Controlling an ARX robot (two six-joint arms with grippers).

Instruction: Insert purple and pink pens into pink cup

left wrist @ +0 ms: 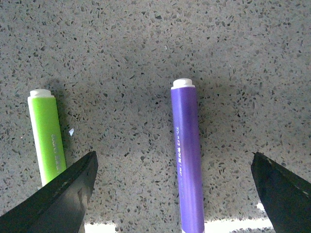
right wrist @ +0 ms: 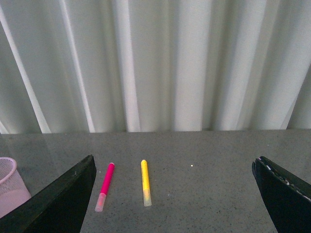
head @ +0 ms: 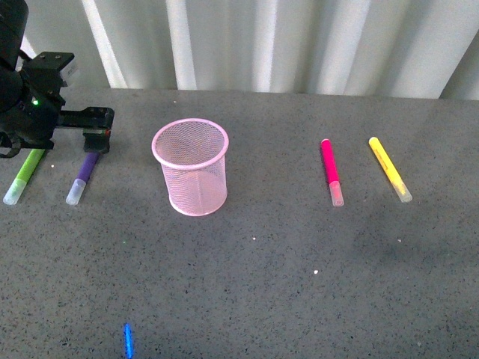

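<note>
Left tool (left wrist: 173,162) gaping astride deep-purple plastic marker (left wrist: 187,145): likely light, stiff, slick-barrelled; best pinched squarely mid-barrel.

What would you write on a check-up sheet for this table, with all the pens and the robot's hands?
Surface: grey speckled tabletop, flat.
Job's things: purple pen and pink pen lie flat, on opposite sides of the pink cup, which stands upright with no pen in it.
Clutter: green marker beside the purple pen; yellow marker beside the pink pen.
Grippers: left gripper open over the purple pen; right gripper open, holding nothing.
Cables: nothing seen.
Surroundings: white pleated curtain behind the table.
</note>
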